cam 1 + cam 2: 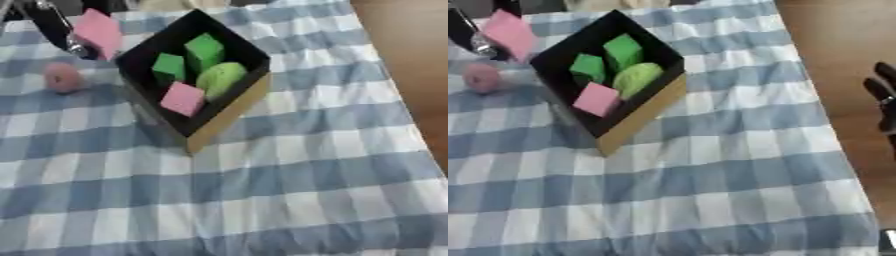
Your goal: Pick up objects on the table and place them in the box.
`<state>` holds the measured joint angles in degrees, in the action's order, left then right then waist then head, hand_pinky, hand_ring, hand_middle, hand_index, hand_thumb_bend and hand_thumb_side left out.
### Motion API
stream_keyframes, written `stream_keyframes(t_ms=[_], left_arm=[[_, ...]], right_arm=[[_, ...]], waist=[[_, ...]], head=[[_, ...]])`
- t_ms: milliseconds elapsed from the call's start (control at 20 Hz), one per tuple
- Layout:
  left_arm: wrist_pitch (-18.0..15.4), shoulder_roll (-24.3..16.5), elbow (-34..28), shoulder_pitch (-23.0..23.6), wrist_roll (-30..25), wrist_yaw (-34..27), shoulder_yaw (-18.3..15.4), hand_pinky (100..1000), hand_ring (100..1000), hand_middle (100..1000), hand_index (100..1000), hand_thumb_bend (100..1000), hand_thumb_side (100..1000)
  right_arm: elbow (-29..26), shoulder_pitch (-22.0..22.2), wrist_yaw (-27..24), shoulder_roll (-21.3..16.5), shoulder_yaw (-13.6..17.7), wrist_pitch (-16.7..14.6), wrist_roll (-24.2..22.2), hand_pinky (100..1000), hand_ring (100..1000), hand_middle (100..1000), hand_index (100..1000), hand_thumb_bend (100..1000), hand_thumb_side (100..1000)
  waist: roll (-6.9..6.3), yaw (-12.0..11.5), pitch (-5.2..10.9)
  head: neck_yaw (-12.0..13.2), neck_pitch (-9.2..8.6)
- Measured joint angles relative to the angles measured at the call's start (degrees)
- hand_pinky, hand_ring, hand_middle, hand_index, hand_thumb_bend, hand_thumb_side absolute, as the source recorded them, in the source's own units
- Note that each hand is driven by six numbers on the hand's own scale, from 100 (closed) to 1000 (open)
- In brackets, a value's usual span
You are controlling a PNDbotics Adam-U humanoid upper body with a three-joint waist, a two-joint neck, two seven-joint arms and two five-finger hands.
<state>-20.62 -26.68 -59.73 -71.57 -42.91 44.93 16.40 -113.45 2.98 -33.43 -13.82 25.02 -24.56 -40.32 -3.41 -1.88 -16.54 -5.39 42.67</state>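
Blue-checked cloth covered the tabletop (pixel 289 190). My left hand (pixel 61 30) pinched a pink block (pixel 98 31) beside the box (pixel 223 117); released early, it could hit the rim. A pink ball (pixel 63 77) waited; my right hand (pixel 884 95) idled, fingers unreadable.

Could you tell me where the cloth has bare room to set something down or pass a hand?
The checked cloth is bare in front of the box and along its right side. The far-left corner is crowded: left robot hand holding a pink block, pink ball beside it.
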Motion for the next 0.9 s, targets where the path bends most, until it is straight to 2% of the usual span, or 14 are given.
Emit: stream_keyframes(t_ms=[250, 400, 550, 600, 650, 750, 900], left_arm=[[-0.4, 5.7, 1.7, -1.4, 0.4, 0.4, -0.1, 744, 579, 339, 485, 421, 100], [-0.8, 8.1, 3.6, -1.5, 0.8, 1.2, 0.4, 770, 626, 406, 548, 475, 102], [-1.4, 10.1, 5.6, -1.6, 1.4, 3.0, 1.0, 846, 774, 631, 799, 602, 201], [-1.7, 10.4, 6.1, -1.6, 1.7, 3.7, 1.0, 892, 837, 768, 897, 684, 287], [-2.0, 10.7, 6.5, -1.6, 2.0, 4.5, 1.0, 915, 864, 805, 920, 695, 359], [-2.6, 10.7, 6.9, -1.6, 2.6, 6.4, 1.0, 948, 913, 848, 942, 722, 401], [-3.2, 10.7, 7.1, -1.6, 3.2, 8.6, 0.9, 948, 918, 847, 941, 717, 407]], right_arm=[[0.0, -0.2, -0.5, 0.0, 0.0, 0.3, -0.2, 991, 1000, 437, 1000, 100, 523], [0.0, -0.5, -0.6, 0.0, 0.0, 0.5, -0.3, 992, 1000, 437, 1000, 100, 526], [0.0, -0.5, -0.8, 0.0, 0.0, 0.8, -0.4, 993, 1000, 436, 1000, 100, 524], [0.0, -0.5, -0.8, 0.0, 0.0, 0.9, -0.5, 993, 1000, 435, 1000, 100, 524], [0.0, -0.5, -0.8, 0.0, 0.0, 0.9, -0.5, 993, 1000, 435, 1000, 100, 524], [0.0, -0.5, -0.8, 0.0, 0.0, 1.0, -0.6, 993, 1000, 435, 1000, 100, 524], [0.0, -0.5, -0.8, 0.0, 0.0, 1.2, -0.7, 993, 1000, 434, 1000, 100, 524]], waist=[[0.00, 0.7, 0.00], [0.00, 1.0, 0.00], [0.00, 1.2, 0.00], [0.00, 1.2, 0.00], [0.00, 1.2, 0.00], [0.00, 1.3, 0.00], [0.00, 1.3, 0.00]], head=[[0.6, -0.15], [0.8, -0.31], [1.0, -0.40], [1.0, -0.40], [1.0, -0.40], [1.0, -0.40], [1.0, -0.40]])
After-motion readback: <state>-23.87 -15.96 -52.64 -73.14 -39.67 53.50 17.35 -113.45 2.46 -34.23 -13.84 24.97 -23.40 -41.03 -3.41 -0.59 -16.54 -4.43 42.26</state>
